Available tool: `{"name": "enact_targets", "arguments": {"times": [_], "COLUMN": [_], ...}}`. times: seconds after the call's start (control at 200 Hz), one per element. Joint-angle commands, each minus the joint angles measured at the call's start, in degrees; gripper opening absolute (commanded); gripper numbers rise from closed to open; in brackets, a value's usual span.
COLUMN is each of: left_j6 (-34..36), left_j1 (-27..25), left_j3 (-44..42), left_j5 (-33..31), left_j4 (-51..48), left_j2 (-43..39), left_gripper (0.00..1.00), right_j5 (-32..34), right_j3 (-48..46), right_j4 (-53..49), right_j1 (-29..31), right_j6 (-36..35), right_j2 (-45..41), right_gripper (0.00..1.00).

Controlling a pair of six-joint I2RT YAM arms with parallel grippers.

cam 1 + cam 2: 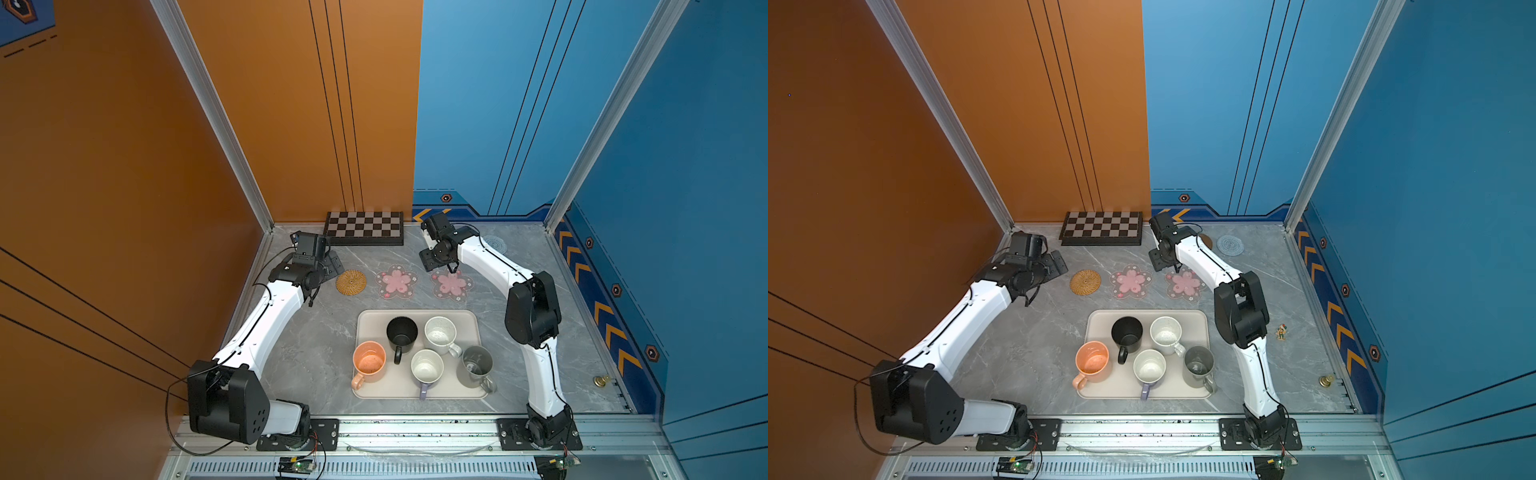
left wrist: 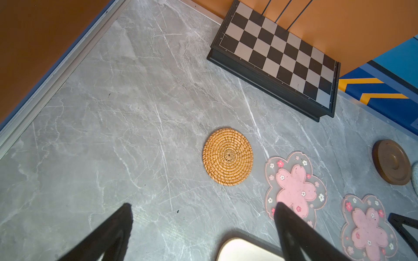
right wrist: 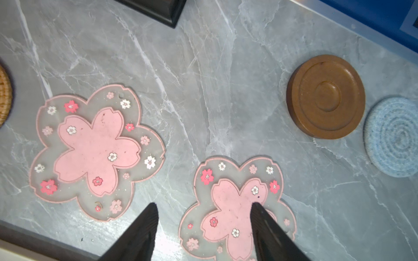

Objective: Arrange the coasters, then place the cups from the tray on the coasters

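At the near edge of the surface [image 1: 316, 374], the tray [image 1: 368, 322] is seen with all five cups on it: the peach cup [image 1: 369, 362], lavender cup [image 1: 427, 366] and grey cup [image 1: 475, 365] in front, the black cup [image 1: 402, 332] and speckled cup [image 1: 440, 331] behind. No cup has been set on a coaster yet.

Beyond the tray, three coasters are laid flat in a row with small gaps: the rattan coaster [image 1: 351, 283], the left pink coaster [image 1: 397, 281], then the right pink coaster [image 1: 451, 284]. The left hand [image 2: 203, 205] is held near the rattan coaster, spread wide and empty. The right hand [image 3: 203, 208] is poised low over the right pink coaster, partly spread with nothing gripped. In the right wrist view one jaw is seen over the pink centre and the other beside the mat's edge.

Farther back, the wooden coaster [image 3: 325, 97] and the blue coaster [image 3: 393, 137] are found just beside each other, apart from the row. The chessboard [image 1: 364, 227] lies by the rear wall.

Arranging is judged unfinished, with two coasters left to be placed. The right hand is best raised straight up, so the thin mat is not dragged. The wooden coaster should then be taken by its rim and brought into line, with gaps kept wide enough for cup handles.
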Motion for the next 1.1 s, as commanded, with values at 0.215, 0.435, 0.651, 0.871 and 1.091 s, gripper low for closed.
{"name": "enact_targets", "arguments": {"times": [0.215, 0.435, 0.651, 0.871, 1.091], "left_j6": [1.0, 1.0, 1.0, 1.0, 1.0], "left_j1": [1.7, 1.8, 1.9, 2.0, 2.0], "left_j3": [-1.3, -1.2, -0.9, -0.4, 0.4], "left_j5": [1.9, 2.3, 2.7, 3.1, 3.7], "left_j4": [-0.1, 0.0, 0.0, 0.0, 0.0], "left_j2": [-1.0, 0.1, 1.5, 3.0, 4.5], "left_gripper": [0.98, 0.98, 0.98, 0.98, 0.98], "right_j5": [2.0, 2.5, 2.9, 5.0, 6.1], "right_j3": [1.1, 1.1, 0.8, -0.1, -0.4], "right_j4": [-4.6, -5.1, -5.9, -6.1, -6.4], "right_j1": [0.7, 1.2, 1.3, 1.5, 1.5], "right_j6": [-0.2, 0.0, 0.8, 2.2, 4.2], "right_j2": [3.6, 5.0, 5.9, 6.4, 7.2], "right_gripper": [0.69, 0.7, 0.72, 0.73, 0.73]}}
